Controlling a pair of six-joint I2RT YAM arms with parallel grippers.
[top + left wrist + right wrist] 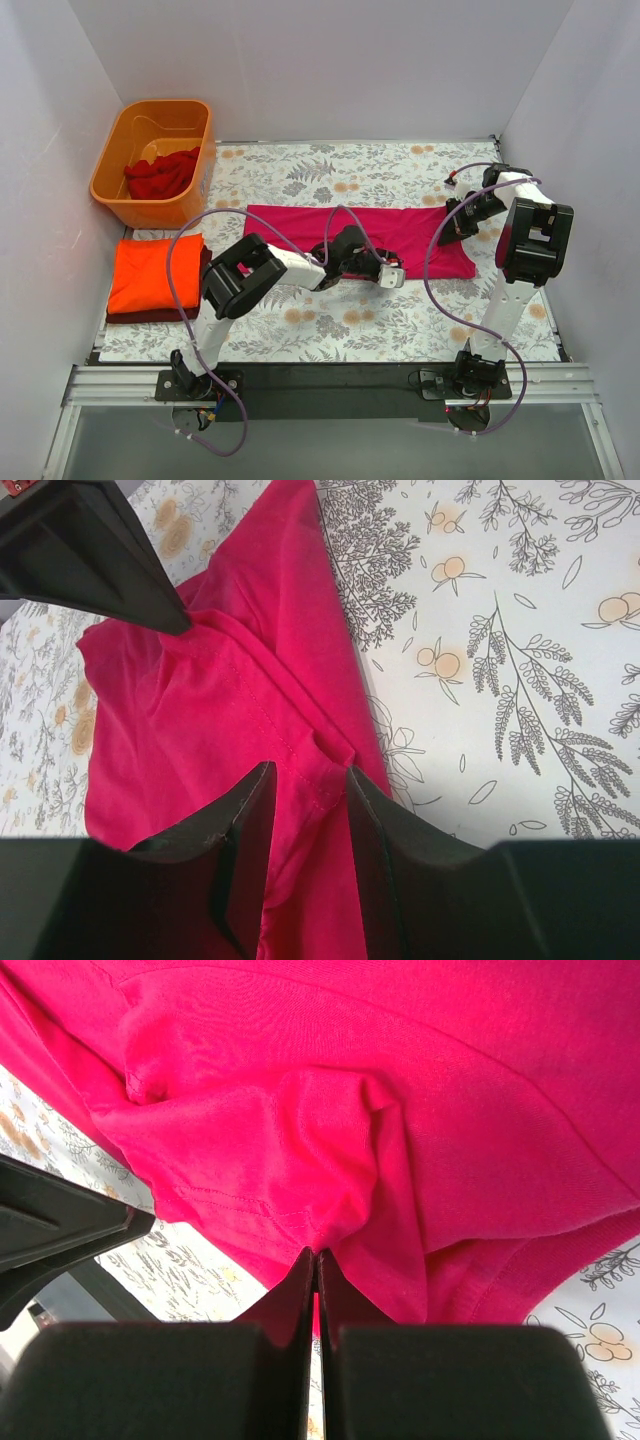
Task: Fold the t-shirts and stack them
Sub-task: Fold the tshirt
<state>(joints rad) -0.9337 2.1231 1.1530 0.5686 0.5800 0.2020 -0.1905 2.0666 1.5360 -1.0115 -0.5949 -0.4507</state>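
The magenta t-shirt [300, 222] lies in a long flat band on the table [400, 330], starting just right of the orange tub [105, 185] and running well away from it to the right. It is thin, limp knit, light and with no stiffness, so it will probably sag and crease wherever it is unsupported and drag on the patterned cover rather than slide. The right gripper [316, 1255], at the end of the band farthest from the tub, has its jaws pressed together on a small bunched pinch of cloth just inside the stitched hem. The left gripper [309, 770], partway along the band's near edge from the tub, stands with a narrow gap between its fingers, the hem and a small pleat lying in that gap, not visibly clamped. Hems and corners look like the best holds, since the doubled seam gives something to bite, and two holds set well apart should keep the fold edge straight. The deep red shirt [160, 178] sits inside the tub, and the orange shirt [155, 272] lies folded on the maroon one [150, 317] just in front of it.
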